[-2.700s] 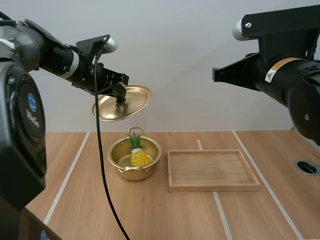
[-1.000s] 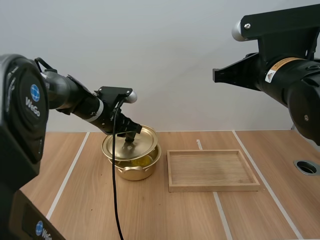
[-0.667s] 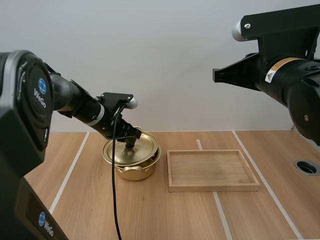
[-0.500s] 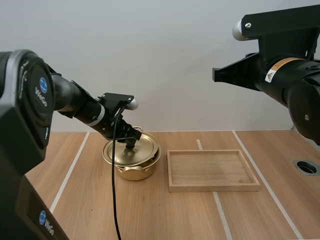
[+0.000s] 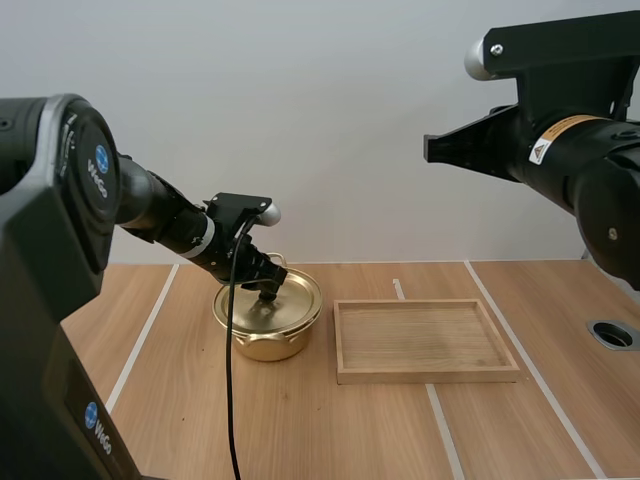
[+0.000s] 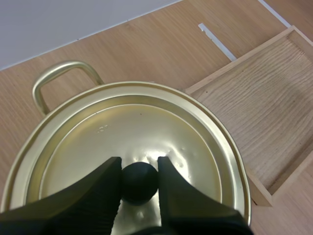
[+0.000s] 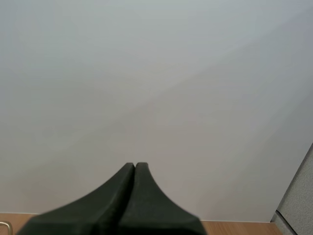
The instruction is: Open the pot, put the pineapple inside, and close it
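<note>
Left hand: the left hand (image 5: 267, 292) (image 6: 139, 167) is down on top of the pot, its two black fingers (image 6: 105, 178) open only a little and pinching the lid's round black knob (image 6: 140, 182) between their ribbed faces.
Lid: the gold lid (image 5: 293, 300) (image 6: 146, 122) lies across the mouth of the pot (image 5: 262, 346); from where I stand I cannot tell if it sits flush all the way round.
Pot: it stands on the table (image 5: 330, 430) just left of the wooden tray (image 5: 430, 376) (image 6: 259, 93), close to it but apart, with one loop handle (image 6: 57, 74) poking out past the lid's rim on the far side.
Pineapple: shut away inside the pot under the lid.
Right hand: the right hand (image 7: 134, 169) is held up in the air facing the wall, fingers pressed together as one dark wedge, gripping nothing.
Change since 2.7 s ago: then the lid hung high and tilted in the left hand, and the pineapple stood in the open pot; a second ago the lid was low but still slightly left of centre over the pot. The tray and the right arm (image 5: 560, 140) have not budged.
</note>
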`<state>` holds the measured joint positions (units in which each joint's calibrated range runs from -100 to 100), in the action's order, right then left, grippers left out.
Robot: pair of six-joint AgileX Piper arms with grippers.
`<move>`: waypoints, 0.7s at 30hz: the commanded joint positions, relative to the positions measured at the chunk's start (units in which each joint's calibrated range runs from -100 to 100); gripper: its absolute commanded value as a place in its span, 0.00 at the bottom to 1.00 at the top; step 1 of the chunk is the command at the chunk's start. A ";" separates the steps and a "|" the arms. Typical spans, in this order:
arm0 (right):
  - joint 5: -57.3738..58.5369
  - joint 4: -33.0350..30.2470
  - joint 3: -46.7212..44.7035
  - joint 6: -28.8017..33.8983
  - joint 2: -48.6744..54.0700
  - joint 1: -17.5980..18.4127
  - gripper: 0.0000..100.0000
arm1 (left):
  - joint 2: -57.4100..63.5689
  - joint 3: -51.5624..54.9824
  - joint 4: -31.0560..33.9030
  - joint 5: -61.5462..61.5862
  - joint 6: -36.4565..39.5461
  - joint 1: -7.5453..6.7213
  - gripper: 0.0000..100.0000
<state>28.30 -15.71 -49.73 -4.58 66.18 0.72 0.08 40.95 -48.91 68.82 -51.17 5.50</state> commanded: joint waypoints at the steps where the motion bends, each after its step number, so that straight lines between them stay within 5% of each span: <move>1: -0.50 -0.01 0.59 0.09 0.67 -0.19 0.00 | -1.95 0.18 0.19 -3.63 -0.43 -0.19 0.00; 14: -0.50 -0.01 0.59 0.09 0.67 -0.19 0.00 | -2.74 0.18 0.31 -3.69 -0.43 -0.19 0.03; 16: -0.50 -0.01 0.59 0.09 0.67 -0.19 0.00 | -2.57 0.18 0.31 -3.08 -0.43 -0.19 0.19; 17: -0.50 -0.01 0.59 0.09 0.67 -0.19 0.00 | -2.30 0.18 0.00 -2.67 -0.43 -0.19 0.35; 19: -0.50 -0.01 0.59 0.09 0.67 -0.19 0.00 | -2.18 0.18 -0.66 -2.53 -0.43 -0.19 0.84; 20: -0.50 -0.01 0.59 0.09 0.67 -0.19 0.00 | -2.05 0.18 -1.60 -2.53 -0.43 -0.19 1.00; 21: -0.50 -0.01 0.59 0.09 0.67 -0.19 0.00 | -2.05 0.18 -1.96 -2.53 0.28 -0.19 1.00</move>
<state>28.30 -15.71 -49.73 -4.58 66.18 0.72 -1.52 40.84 -50.30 67.69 -51.61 5.43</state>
